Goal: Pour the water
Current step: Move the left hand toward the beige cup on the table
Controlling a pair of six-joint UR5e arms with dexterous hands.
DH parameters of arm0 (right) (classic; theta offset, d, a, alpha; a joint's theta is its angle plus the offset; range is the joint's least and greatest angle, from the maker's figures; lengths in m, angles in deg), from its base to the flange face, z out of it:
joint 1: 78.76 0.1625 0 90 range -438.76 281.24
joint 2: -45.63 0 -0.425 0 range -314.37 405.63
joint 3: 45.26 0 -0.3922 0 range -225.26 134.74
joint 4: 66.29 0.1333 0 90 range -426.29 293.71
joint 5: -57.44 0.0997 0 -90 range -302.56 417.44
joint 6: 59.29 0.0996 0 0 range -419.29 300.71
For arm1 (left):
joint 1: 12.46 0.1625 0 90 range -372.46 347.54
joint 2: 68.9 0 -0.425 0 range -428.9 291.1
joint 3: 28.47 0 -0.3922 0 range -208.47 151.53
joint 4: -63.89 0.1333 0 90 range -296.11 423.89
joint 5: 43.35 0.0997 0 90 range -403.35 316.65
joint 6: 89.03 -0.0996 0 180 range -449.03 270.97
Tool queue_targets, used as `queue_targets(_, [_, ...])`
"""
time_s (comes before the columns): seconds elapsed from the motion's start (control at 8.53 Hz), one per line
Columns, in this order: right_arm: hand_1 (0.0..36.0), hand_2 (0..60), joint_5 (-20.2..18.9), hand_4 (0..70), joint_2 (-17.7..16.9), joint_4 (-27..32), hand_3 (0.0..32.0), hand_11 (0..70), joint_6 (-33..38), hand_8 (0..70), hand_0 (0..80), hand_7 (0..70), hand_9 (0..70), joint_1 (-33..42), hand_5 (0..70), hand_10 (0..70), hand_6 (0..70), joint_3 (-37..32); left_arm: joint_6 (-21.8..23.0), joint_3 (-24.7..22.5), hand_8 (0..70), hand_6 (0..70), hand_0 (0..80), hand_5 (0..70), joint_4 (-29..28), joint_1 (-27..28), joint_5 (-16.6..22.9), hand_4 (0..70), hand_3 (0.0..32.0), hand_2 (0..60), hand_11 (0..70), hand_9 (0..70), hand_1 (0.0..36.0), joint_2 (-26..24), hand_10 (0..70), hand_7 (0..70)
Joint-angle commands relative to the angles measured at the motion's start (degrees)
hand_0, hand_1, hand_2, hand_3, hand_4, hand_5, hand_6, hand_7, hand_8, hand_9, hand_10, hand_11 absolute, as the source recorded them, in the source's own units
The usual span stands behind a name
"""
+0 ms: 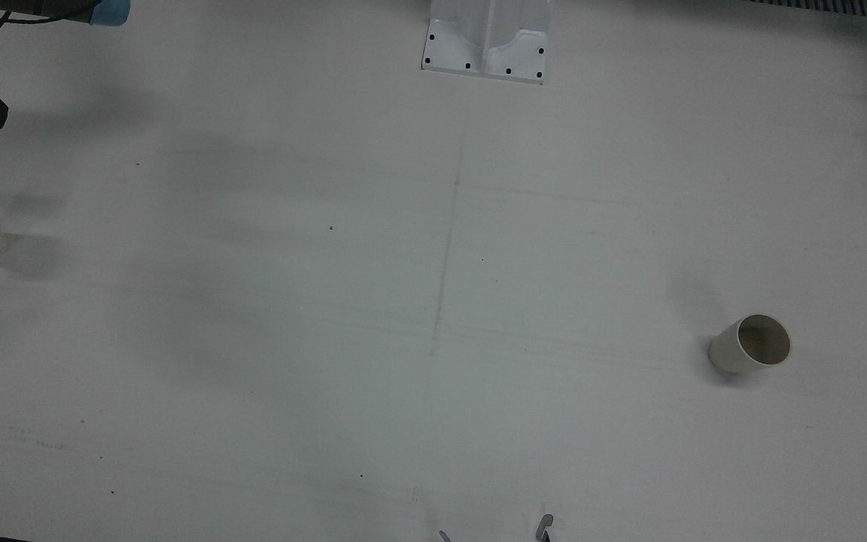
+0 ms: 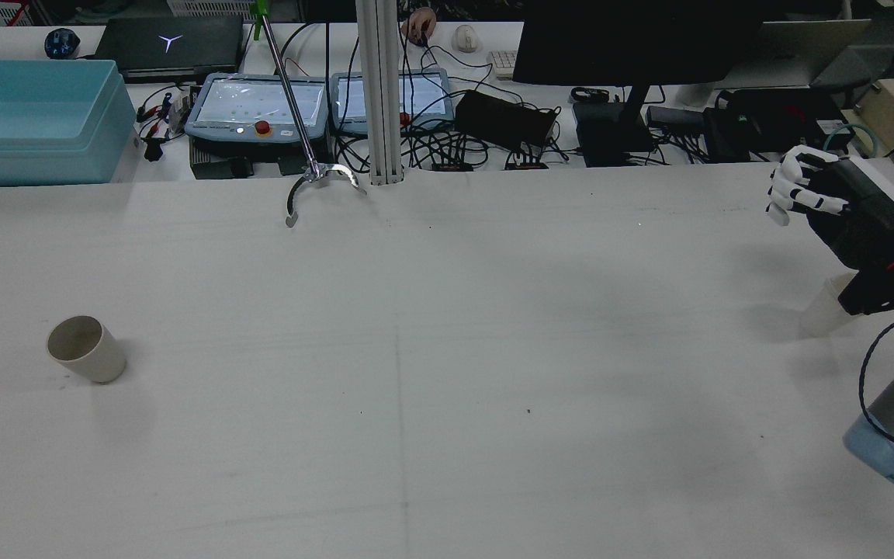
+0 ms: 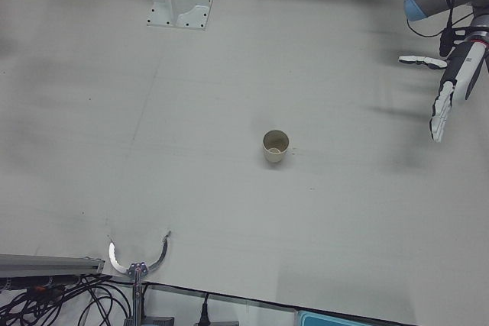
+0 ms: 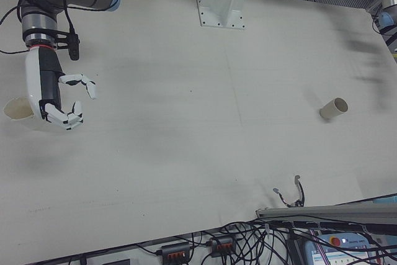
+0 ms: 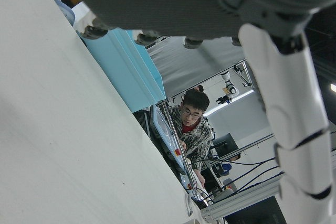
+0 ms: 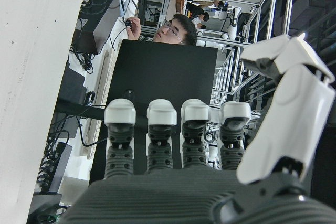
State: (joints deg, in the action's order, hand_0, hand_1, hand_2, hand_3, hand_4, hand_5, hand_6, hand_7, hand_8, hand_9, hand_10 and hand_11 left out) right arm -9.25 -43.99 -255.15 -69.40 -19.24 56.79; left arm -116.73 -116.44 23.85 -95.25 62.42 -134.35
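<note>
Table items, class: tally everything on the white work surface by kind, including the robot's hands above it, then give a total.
Paper cups: 2, cup on the left side, cup by the right hand
Robot hands: 2, left hand, right hand
Metal grabber claw: 1
Total: 5

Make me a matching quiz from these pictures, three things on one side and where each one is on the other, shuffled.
Things:
1. right hand
2. left hand
3. grabber tool

Places:
A. lying at the table's operator-side edge
B. above the table with fingers apart, the cup set apart from it
C. beside the cup at the table's edge

Pairs: 1-C, 2-B, 3-A
</note>
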Motion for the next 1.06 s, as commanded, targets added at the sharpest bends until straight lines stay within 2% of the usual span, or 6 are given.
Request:
queue_targets(0.0, [11.5,43.8,-0.10,33.4,0.15,0.07,0.0,70.0,-0.17,60.3,46.8,70.0,70.0,-0.88,70.0,58.9,58.7,-0.62,-2.87,1.31,0.0,0.0,47.2,0.0,4.31,3.84,-0.13,6.7,17.4,12.4,0.0,0.0,12.8,-7.51,0.0,3.6])
queue_targets(0.12, [10.5,40.8,-0.02,30.9,0.15,0.07,0.0,70.0,-0.17,57.4,46.4,70.0,70.0,-0.98,70.0,57.8,55.6,-0.71,-4.79,1.66,0.0,1.1,49.0,0.0,7.05,9.79,-1.61,9.2,12.4,13.4,1.4,0.0,15.4,-11.23,0.0,5.0])
queue_targets(0.23, [9.8,38.3,-0.02,30.2,0.32,0.07,0.0,70.0,-0.17,55.9,46.1,70.0,70.0,-1.15,70.0,55.6,54.4,-0.80,-5.33,1.75,0.0,1.5,48.1,0.0,8.04,16.54,-7.54,10.8,9.4,14.8,1.9,0.0,14.2,-13.10,0.2,5.0])
queue_targets(0.35, [9.3,36.8,-0.10,29.9,0.67,0.07,0.0,70.0,-0.17,55.2,46.1,70.0,70.0,-1.50,70.0,54.5,53.8,-0.88,-5.51,3.14,0.0,1.6,47.8,0.0,8.40,20.09,-12.04,11.5,8.6,14.6,2.3,0.0,13.7,-13.64,0.5,5.0])
queue_targets(0.59, [9.1,36.7,-0.02,30.9,0.41,0.15,0.0,70.0,-0.17,54.3,45.9,70.0,70.0,-1.42,70.0,53.1,53.9,-1.32,-8.39,5.44,0.0,1.2,47.4,0.0,8.40,27.03,-13.30,11.2,7.8,13.4,2.5,0.0,12.8,-18.10,0.7,5.0])
queue_targets(0.94, [8.8,33.5,-0.10,26.7,0.06,0.77,0.0,70.0,-0.09,51.4,45.7,69.8,68.6,-1.33,70.0,51.5,50.3,-1.41,-8.77,5.79,0.0,0.1,50.3,0.0,5.07,28.38,-22.68,10.4,8.6,11.6,2.4,0.0,16.0,-18.30,0.4,4.4])
